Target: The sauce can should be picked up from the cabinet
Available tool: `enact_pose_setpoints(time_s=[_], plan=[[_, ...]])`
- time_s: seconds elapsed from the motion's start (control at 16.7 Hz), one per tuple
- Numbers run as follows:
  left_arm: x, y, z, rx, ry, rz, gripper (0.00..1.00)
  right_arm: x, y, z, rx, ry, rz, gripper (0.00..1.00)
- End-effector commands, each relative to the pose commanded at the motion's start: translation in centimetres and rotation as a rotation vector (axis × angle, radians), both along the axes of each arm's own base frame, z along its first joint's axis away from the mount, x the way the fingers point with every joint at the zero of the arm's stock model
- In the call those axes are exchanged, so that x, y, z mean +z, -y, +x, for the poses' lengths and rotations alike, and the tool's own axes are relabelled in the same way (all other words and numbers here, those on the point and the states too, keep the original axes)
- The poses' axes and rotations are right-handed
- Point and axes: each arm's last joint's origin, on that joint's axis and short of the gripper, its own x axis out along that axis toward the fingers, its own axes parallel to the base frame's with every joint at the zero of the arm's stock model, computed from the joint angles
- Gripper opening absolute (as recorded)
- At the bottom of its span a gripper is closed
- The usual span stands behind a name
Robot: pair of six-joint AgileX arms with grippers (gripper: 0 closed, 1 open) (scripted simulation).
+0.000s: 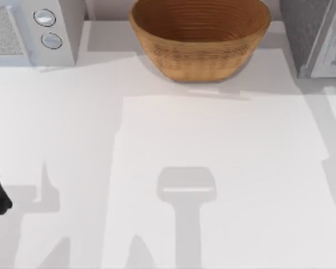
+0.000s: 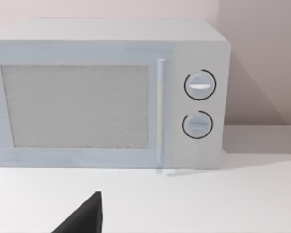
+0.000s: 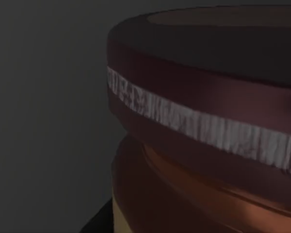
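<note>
Dim grey backdrop — sauce can point(image 3: 203, 126) close up, long axis slightly tilted.

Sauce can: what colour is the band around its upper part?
A pale grey-white streaked band on the dark red sauce can, best in the right wrist view.

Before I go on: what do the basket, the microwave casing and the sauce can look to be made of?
The basket: woven wicker or cane, matt tan-brown, judging by its ribbed horizontal coils. The microwave: smooth white casing, probably painted metal or plastic; the speckled door panel looks like mesh. The sauce can: likely metal with a glossy dark red band and a pale stripe, seen close in dim light.
</note>
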Motion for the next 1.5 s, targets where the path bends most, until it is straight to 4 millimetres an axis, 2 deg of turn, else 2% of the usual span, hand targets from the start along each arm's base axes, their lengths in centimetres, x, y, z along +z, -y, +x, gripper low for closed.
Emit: enact_pose_setpoints(time_s=[0.18,0.24,0.84,1.02,1.38,1.5], plan=[[0.0,0.0,0.0,0.0,0.0,0.0,1.0,0.0,0.0,0.0,0.0,0.0,0.0,0.02],[0.0,0.0,0.0,0.0,0.0,0.0,1.0,0.0,0.0,0.0,0.0,0.0,0.0,0.0],[0.0,0.0,0.0,0.0,0.0,0.0,1.0,0.2,-0.1,-0.5,-0.001,-0.001,0.002,0.0],[0.0,0.0,0.0,0.0,0.0,0.0,1.0,1.8,-0.3,-3.7,-0.01,-0.009,0.001,0.0],[0.0,0.0,0.0,0.0,0.0,0.0,1.0,5.4,-0.5,-14.5,-0.002,0.0,0.001,0.0],[0.0,0.0,0.0,0.0,0.0,0.0,1.0,5.9,-0.3,-17.1,0.001,0.001,0.002,0.0]])
